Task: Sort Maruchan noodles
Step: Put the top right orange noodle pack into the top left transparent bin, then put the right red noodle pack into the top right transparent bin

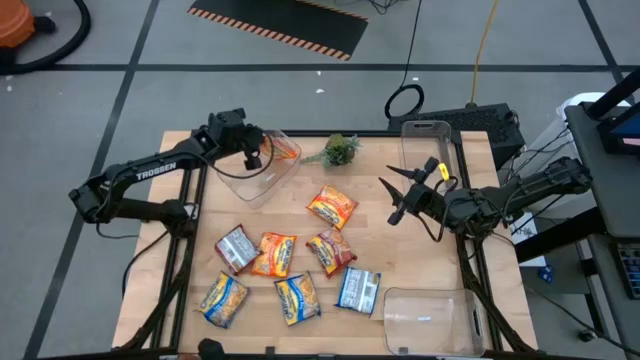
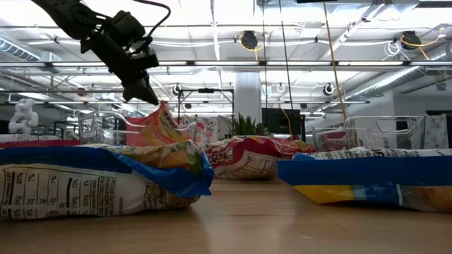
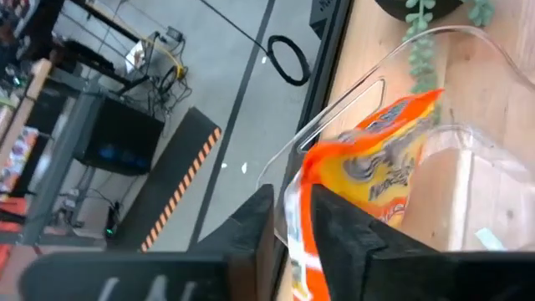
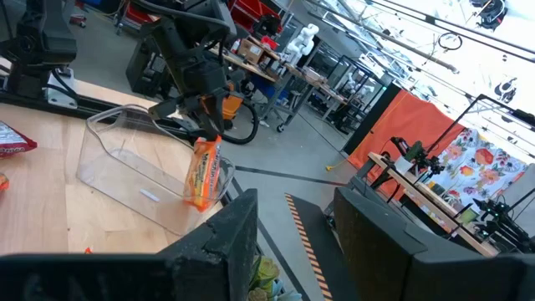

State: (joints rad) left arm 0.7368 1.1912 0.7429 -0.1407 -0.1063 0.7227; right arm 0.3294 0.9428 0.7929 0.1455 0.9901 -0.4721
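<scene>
An orange Maruchan noodle packet (image 3: 380, 159) stands on end in the far end of a clear bin (image 1: 250, 180) at the table's far left, leaning on the bin's wall. My left gripper (image 3: 291, 230) hovers over that bin, its fingers slightly apart on either side of the packet's upper edge. Several more packets lie flat mid-table: orange (image 1: 331, 207), silver-red (image 1: 236, 248), yellow-and-blue (image 1: 297, 298) and blue-white (image 1: 358, 290). My right gripper (image 1: 392, 198) hangs open and empty above the table's right half, pointing level toward the left. My left gripper comes slanting down from the table's left onto the orange packet's upper edge (image 3: 299, 219), which stands between its two fingers. One finger (image 3: 334, 230) lies close against the packet and a gap shows at the other. I cannot tell whether it still touches.
A green plant sprig (image 1: 341, 150) lies beside the left bin. A second clear bin (image 1: 427, 150) stands at the far right and a third (image 1: 425, 318) at the near right corner. Bare wood shows between the packets and my right gripper.
</scene>
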